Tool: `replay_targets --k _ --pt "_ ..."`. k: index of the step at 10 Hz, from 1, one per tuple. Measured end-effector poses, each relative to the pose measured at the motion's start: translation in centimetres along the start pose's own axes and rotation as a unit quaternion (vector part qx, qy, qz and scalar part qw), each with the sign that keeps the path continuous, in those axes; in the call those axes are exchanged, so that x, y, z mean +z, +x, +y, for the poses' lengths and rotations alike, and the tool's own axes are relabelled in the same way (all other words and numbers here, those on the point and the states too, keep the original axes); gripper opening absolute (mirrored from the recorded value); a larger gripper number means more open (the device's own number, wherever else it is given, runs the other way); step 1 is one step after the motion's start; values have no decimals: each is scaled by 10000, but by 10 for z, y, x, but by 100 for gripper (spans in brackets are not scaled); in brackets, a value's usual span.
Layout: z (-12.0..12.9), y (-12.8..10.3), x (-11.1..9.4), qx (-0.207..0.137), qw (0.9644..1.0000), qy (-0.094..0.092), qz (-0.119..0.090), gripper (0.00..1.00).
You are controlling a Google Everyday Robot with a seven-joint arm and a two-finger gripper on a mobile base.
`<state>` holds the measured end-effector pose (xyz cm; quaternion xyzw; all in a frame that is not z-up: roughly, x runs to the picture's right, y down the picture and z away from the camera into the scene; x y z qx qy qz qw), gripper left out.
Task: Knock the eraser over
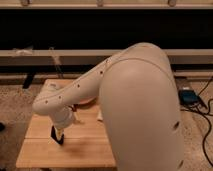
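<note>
My end effector (60,131) sits low over the front-left of the desk (75,152), directly above the eraser (57,136) (black). It looks to be touching the eraser's top.
</note>
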<state>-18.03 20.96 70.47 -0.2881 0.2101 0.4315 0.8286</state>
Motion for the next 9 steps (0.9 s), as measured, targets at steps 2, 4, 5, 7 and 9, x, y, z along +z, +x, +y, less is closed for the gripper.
replay_targets --k 2,4,5,7,9 --pt "18 0 -6 -157 9997 -163 -28 80" --pt "26 -3 -10 -257 9993 -277 -63 80" --pt "26 -5 -13 -313 9989 -348 -72 80" --pt "19 -2 -29 -575 9967 -550 -134 80" --pt "14 2 -49 -899 9919 -828 -335 80"
